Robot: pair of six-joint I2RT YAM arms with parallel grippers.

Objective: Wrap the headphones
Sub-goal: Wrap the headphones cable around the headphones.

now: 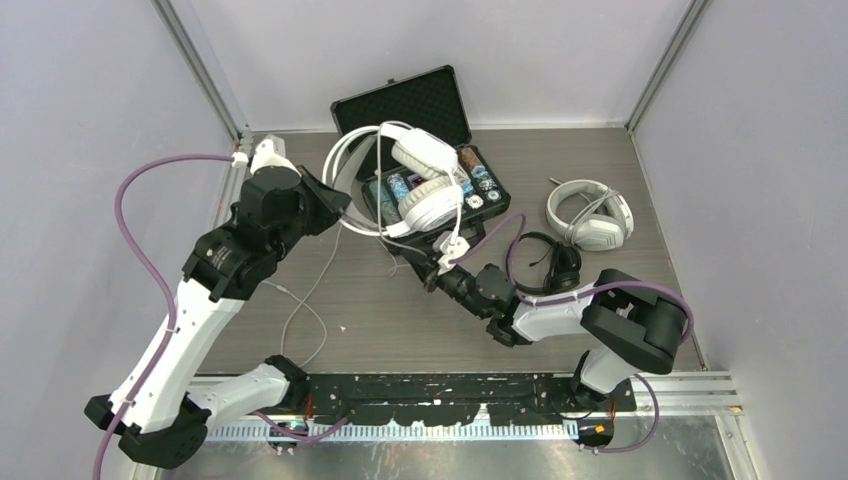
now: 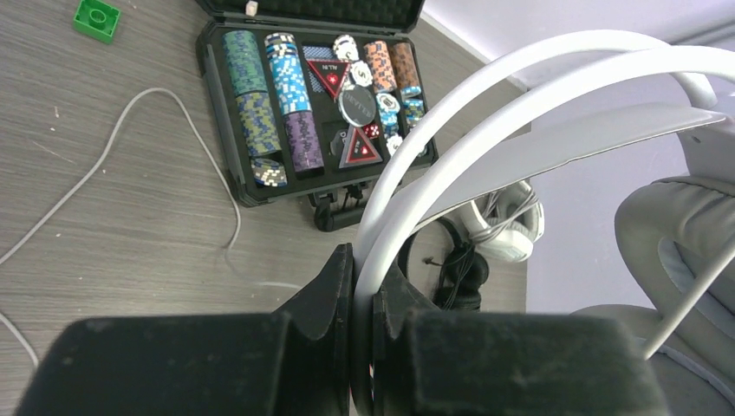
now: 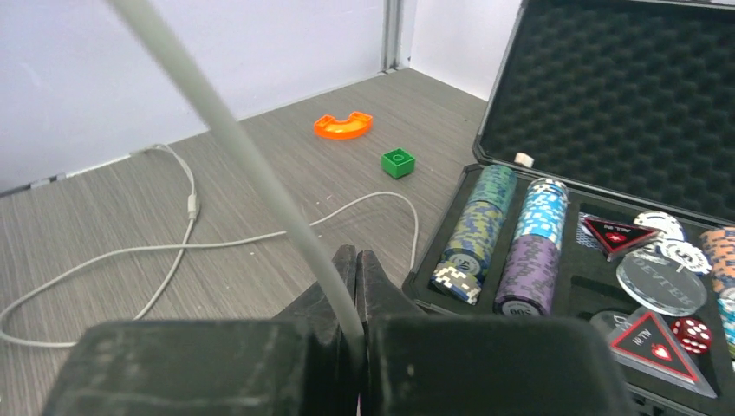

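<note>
The bulky white-grey over-ear headphones [image 1: 422, 172] hang above the open case. My left gripper [image 1: 328, 205] is shut on their white headband [image 2: 520, 78], which runs between the jaws [image 2: 364, 290]; a grey ear pad [image 2: 685, 234] fills the right of that view. My right gripper [image 1: 438, 268] is shut on their white cord [image 3: 234, 147], which rises taut from the fingertips [image 3: 355, 269]. The rest of the cord [image 1: 300, 310] loops on the table. The white round-cup pair [image 1: 590, 215] and the slim black pair [image 1: 555, 265] lie at the right.
An open black case [image 1: 400, 100] of poker chips [image 2: 286, 104] sits at the back middle, under the raised headphones. A green brick [image 3: 398, 162] and an orange curved piece [image 3: 343, 126] lie left of the case. Walls close the table on three sides.
</note>
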